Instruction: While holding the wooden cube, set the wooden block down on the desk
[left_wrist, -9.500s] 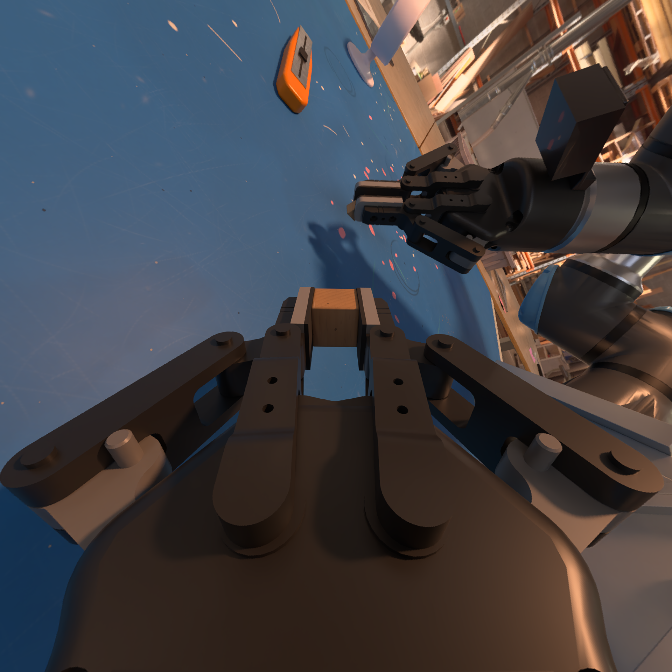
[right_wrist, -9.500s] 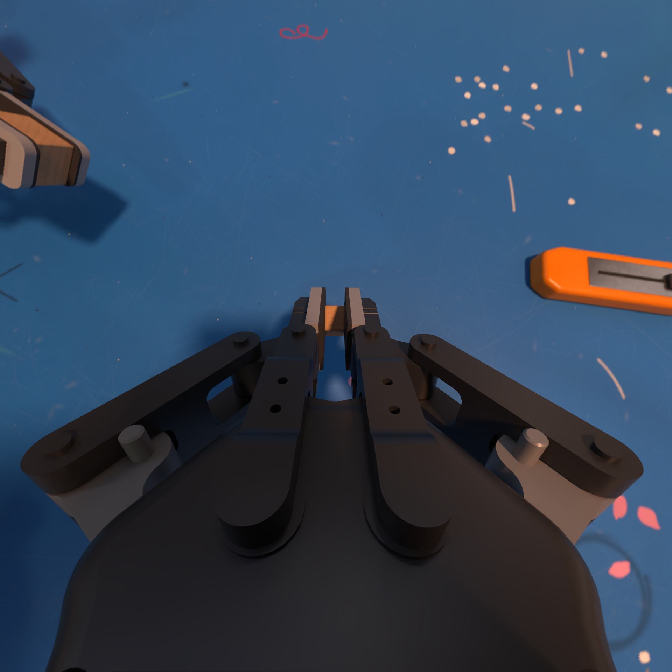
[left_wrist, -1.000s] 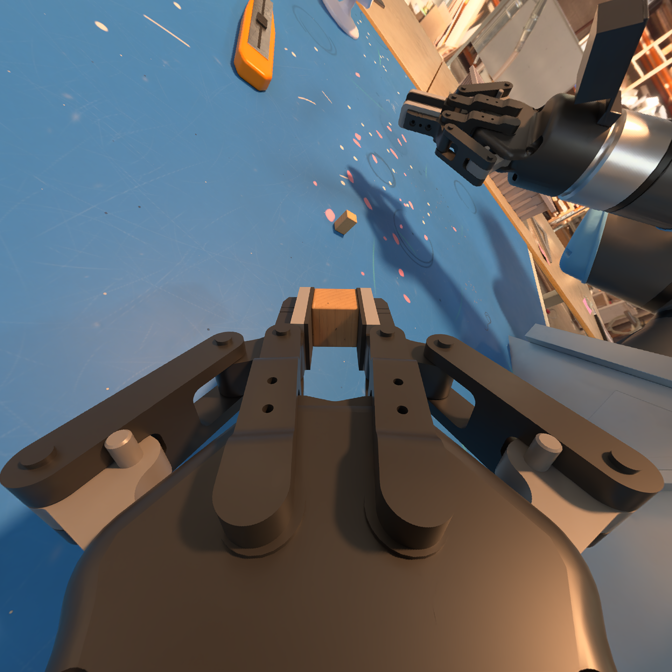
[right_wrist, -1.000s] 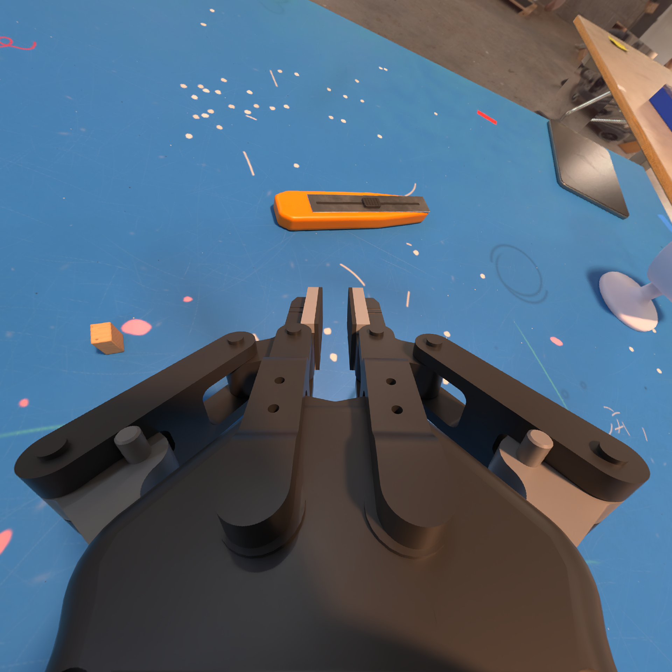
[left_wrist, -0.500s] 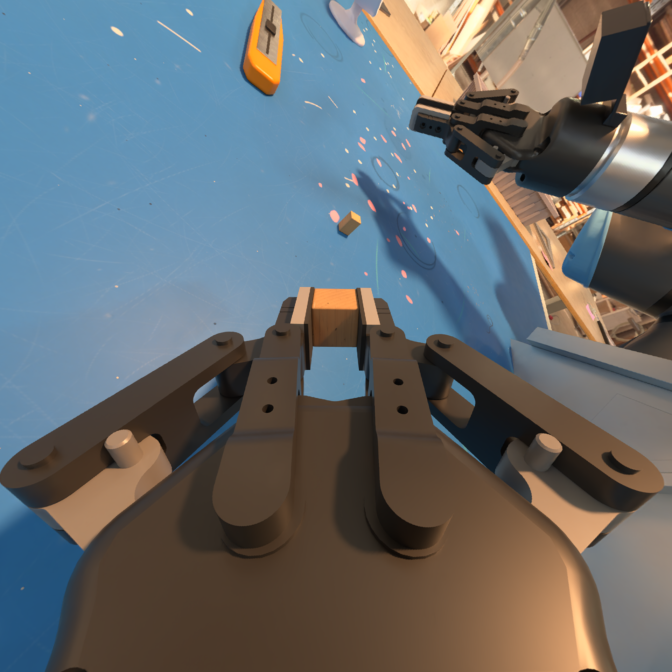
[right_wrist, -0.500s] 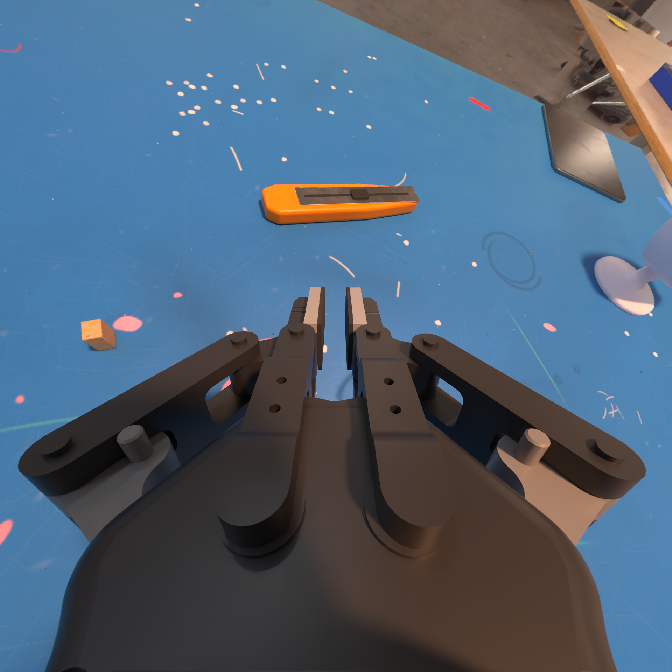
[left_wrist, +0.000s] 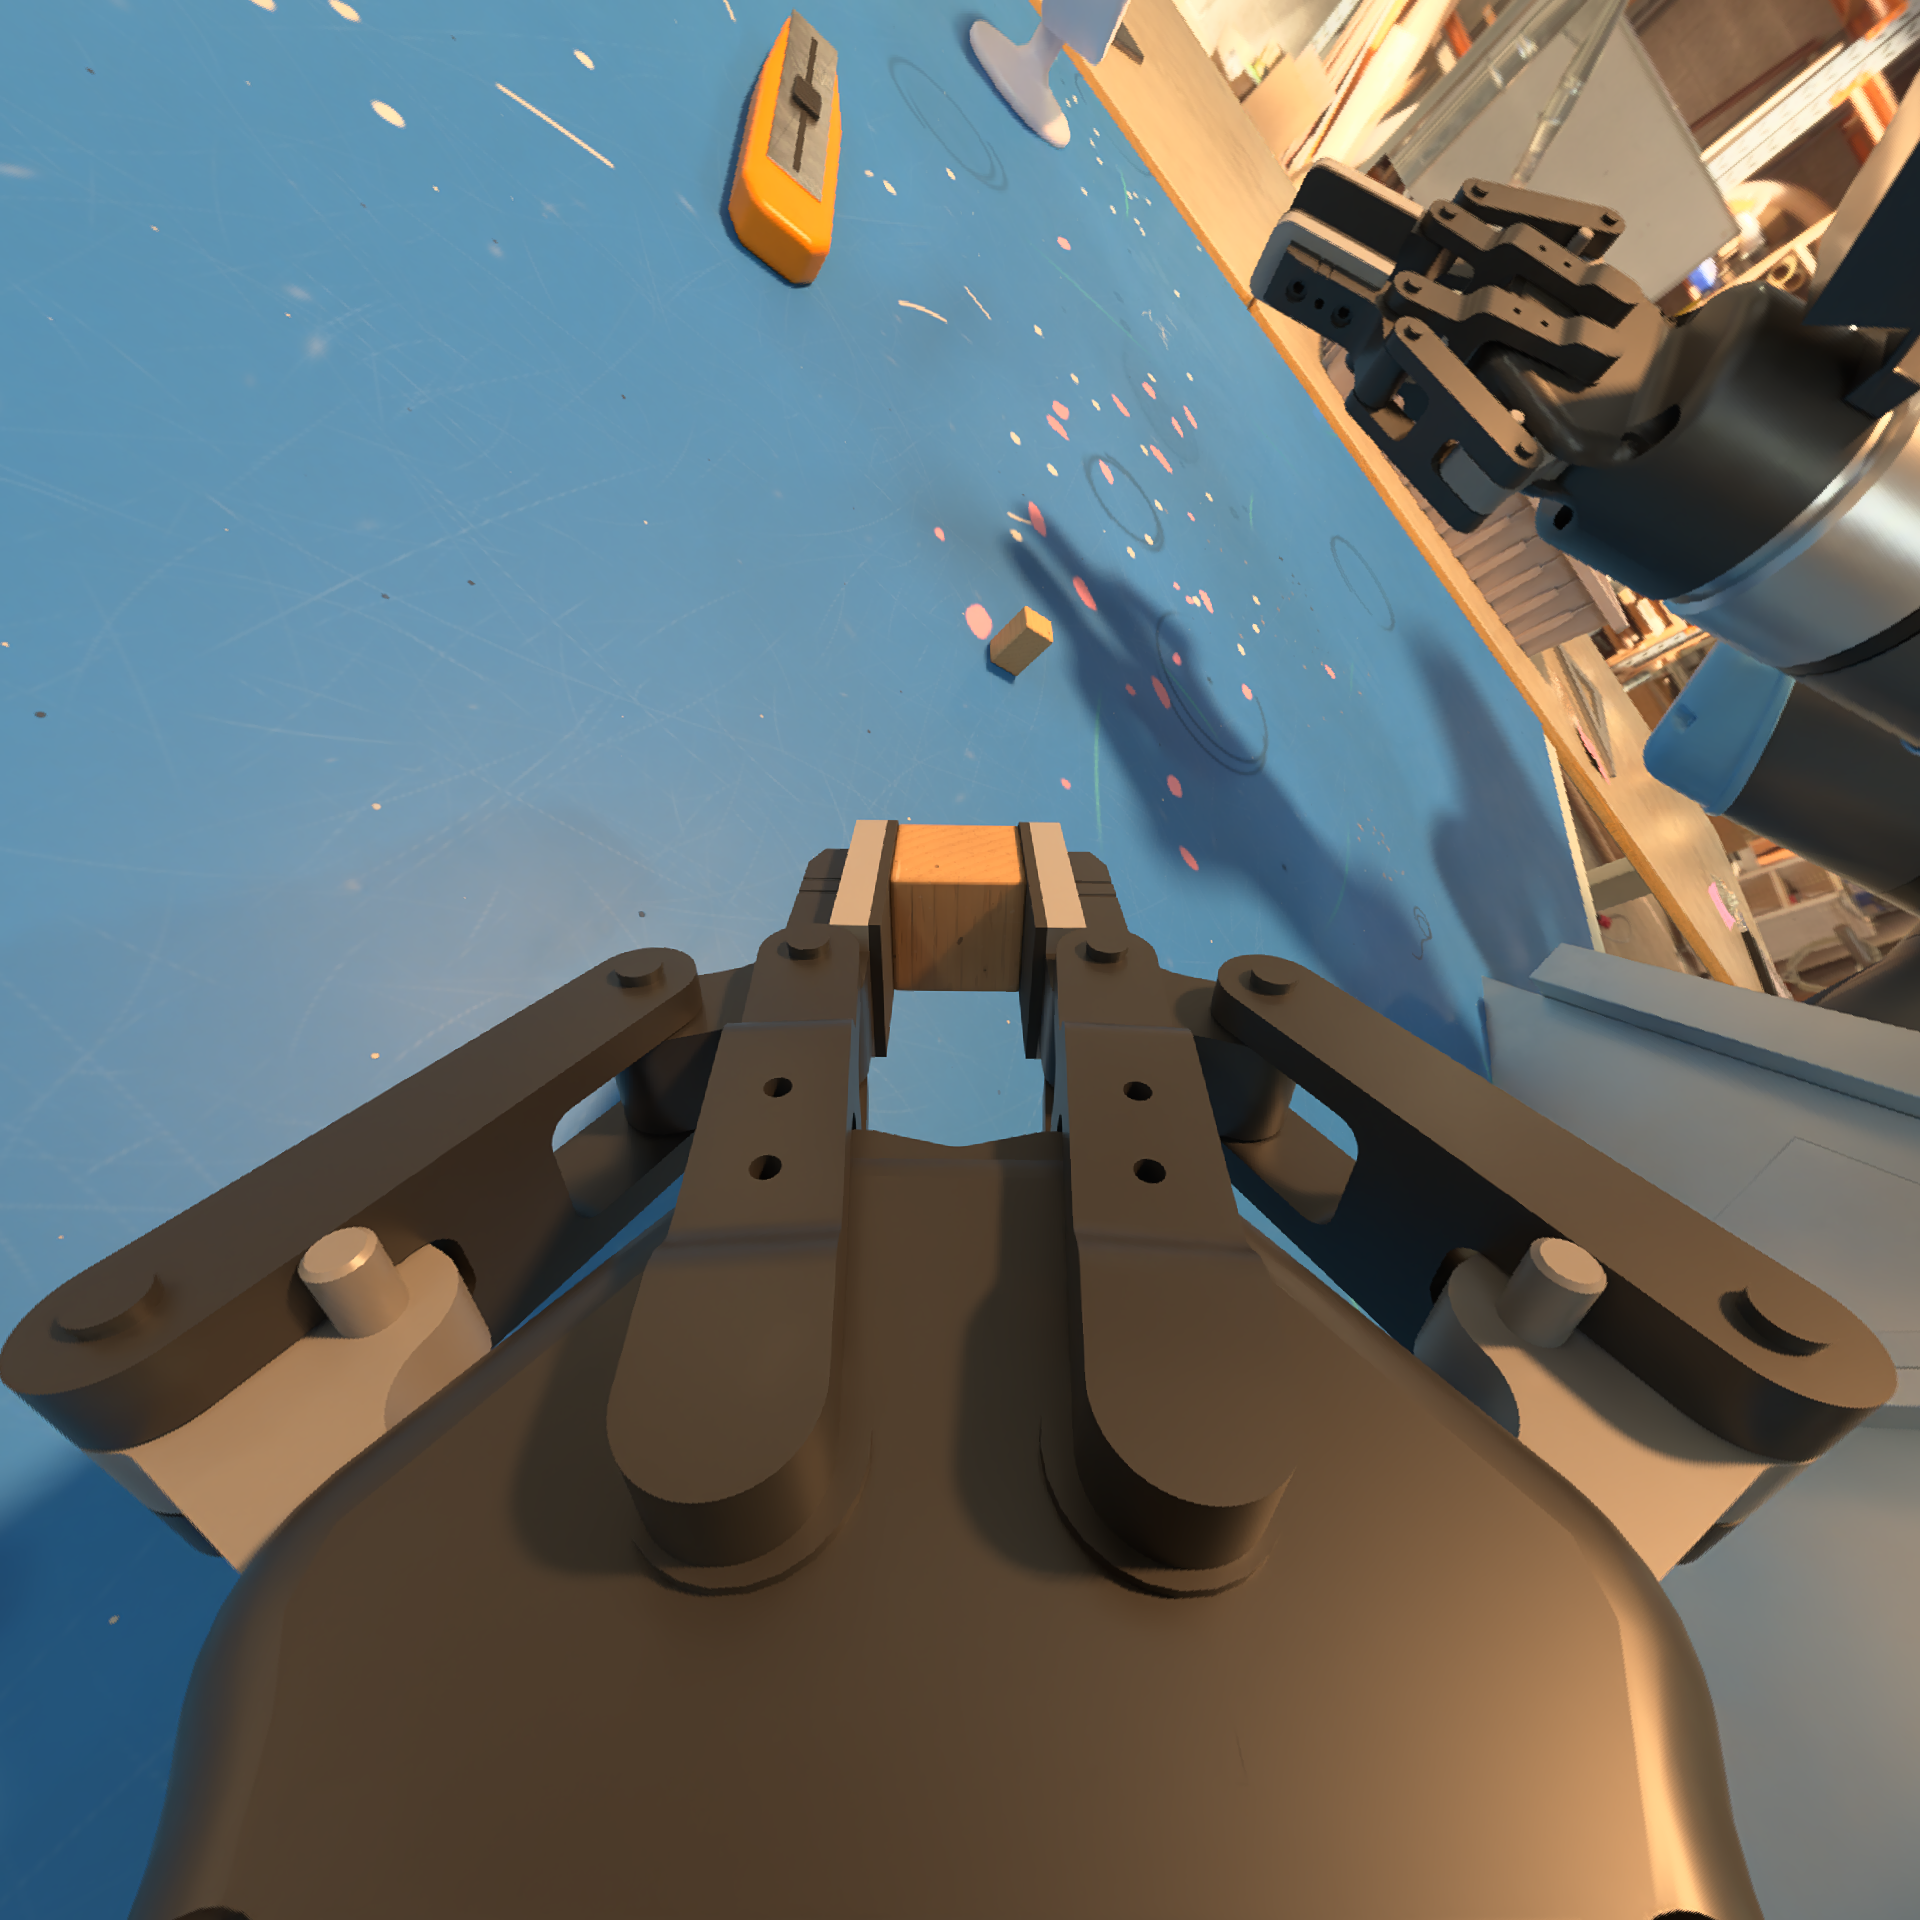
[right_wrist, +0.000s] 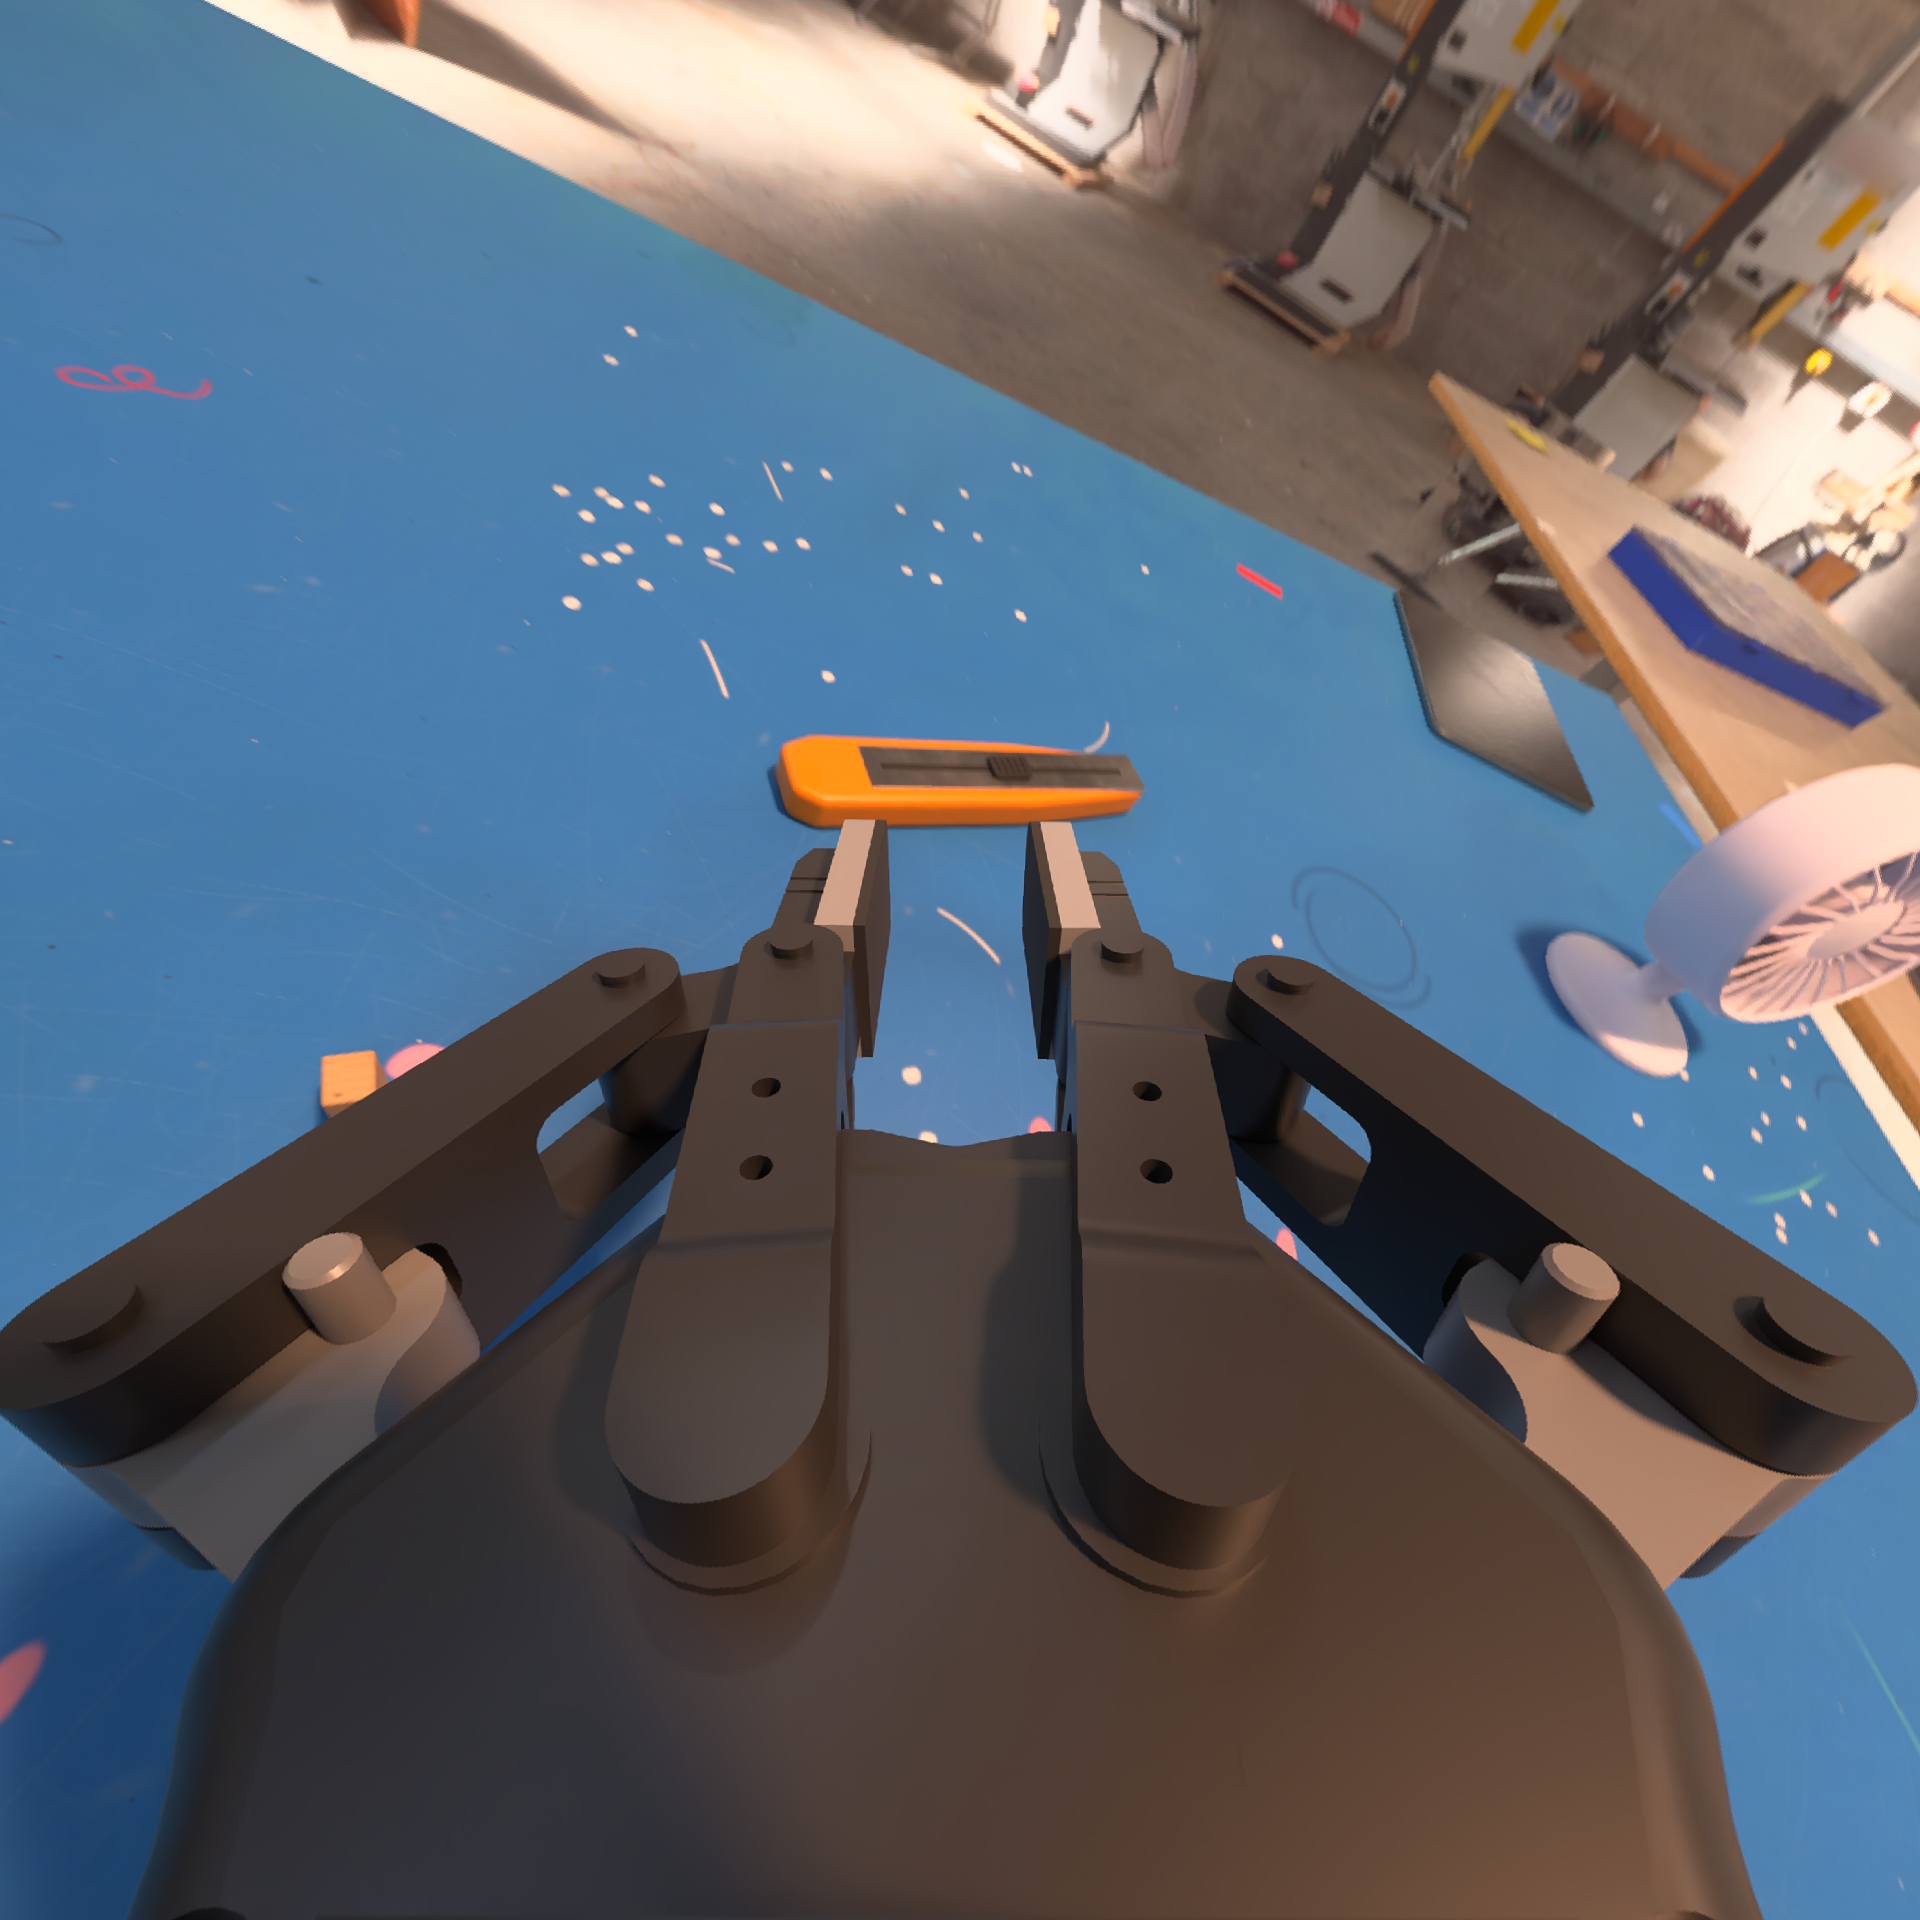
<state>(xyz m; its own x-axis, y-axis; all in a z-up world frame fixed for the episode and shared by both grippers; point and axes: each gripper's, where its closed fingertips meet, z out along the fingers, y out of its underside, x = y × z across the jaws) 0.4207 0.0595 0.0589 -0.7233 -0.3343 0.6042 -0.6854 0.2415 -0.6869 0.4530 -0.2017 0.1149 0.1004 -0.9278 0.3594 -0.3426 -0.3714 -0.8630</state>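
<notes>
My left gripper (left_wrist: 956, 868) is shut on the wooden cube (left_wrist: 954, 902) and holds it above the blue desk (left_wrist: 364, 520). The small wooden block (left_wrist: 1020, 637) lies on the desk ahead of it, apart from both grippers. In the right wrist view the block (right_wrist: 348, 1078) lies at the left, partly behind my gripper's linkage. My right gripper (right_wrist: 956, 868) is open and empty, raised above the desk; it also shows in the left wrist view (left_wrist: 1314, 286) at the upper right.
An orange utility knife (right_wrist: 956, 779) lies on the desk ahead of the right gripper, also in the left wrist view (left_wrist: 787, 156). A small white fan (right_wrist: 1766, 914) stands near the desk's right edge. A dark flat plate (right_wrist: 1496, 696) lies beyond it. A wooden bench (right_wrist: 1683, 665) runs alongside.
My right gripper has opened wider and tilted up and away from the block, which now lies closer to its left linkage. The left gripper still holds the cube, almost unmoved.
</notes>
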